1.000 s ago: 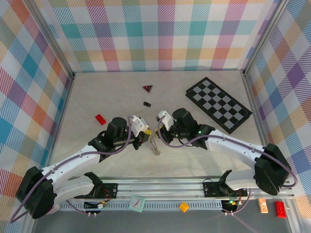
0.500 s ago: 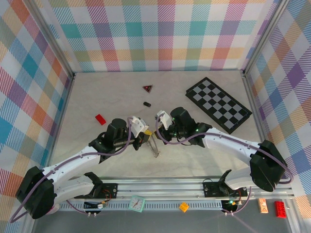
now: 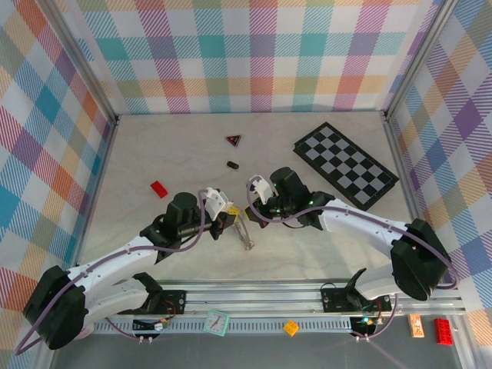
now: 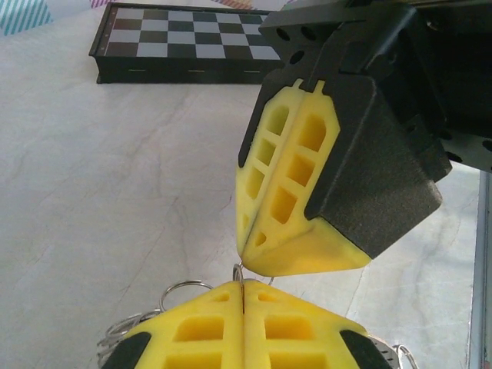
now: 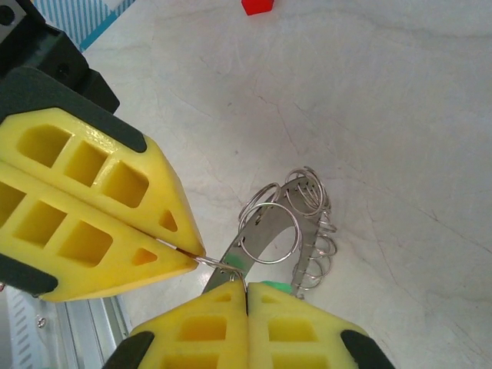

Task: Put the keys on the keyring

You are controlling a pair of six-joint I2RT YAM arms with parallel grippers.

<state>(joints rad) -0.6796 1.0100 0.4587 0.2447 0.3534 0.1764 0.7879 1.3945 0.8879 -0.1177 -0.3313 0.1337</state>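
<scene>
Left claw and right claw are sitting tip to tip, both clamped shut on the keyring wire. Keys are dangling just under the tips, mid-worktop, between the arms. Can't tell whether they're touching it.

Chequered board lies beyond my right hand, off to its right. Dark red triangle and black oval piece sit ahead of both hands, well apart from them. Red brick is left of my left hand, on the pale marbled table.
</scene>
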